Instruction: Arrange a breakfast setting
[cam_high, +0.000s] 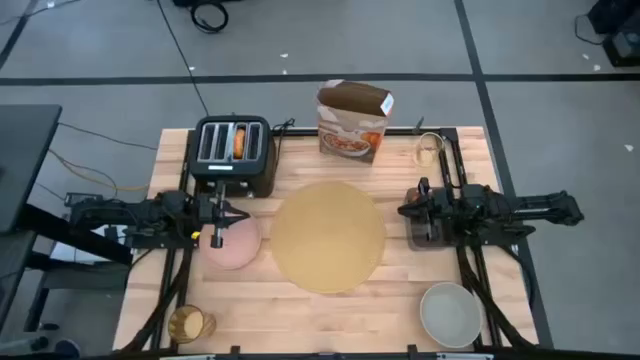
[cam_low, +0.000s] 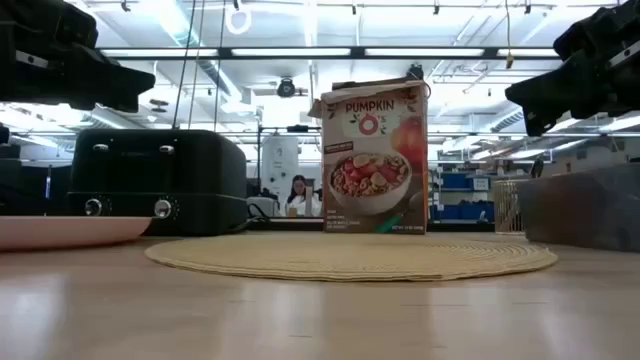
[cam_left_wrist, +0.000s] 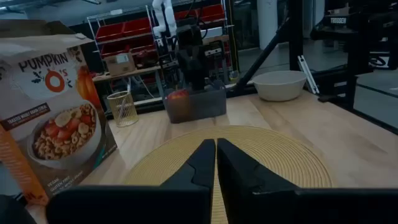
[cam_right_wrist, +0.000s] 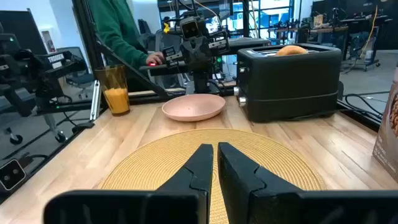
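While both end effectors hover pinched together — left end effector (cam_high: 216, 222) above pink plate (cam_high: 234, 243), right end effector (cam_high: 408, 210) beside placemat (cam_high: 328, 236).

Surface (cam_high: 300, 310): you have pale wooden planks.
Centre: you see the round tan placemat (cam_high: 328, 236) lying flat.
Left side: your pink plate (cam_high: 233, 243) sits just beside the mat; the black toaster (cam_high: 233, 155) stands behind it.
Front corners: amber glass (cam_high: 189, 324) on your left, grey bowl (cam_high: 450, 313) on your right.
Back edge: cereal box (cam_high: 354, 121) upright, small gold wire basket beside it.
Right side: a dark bin (cam_high: 424, 228).
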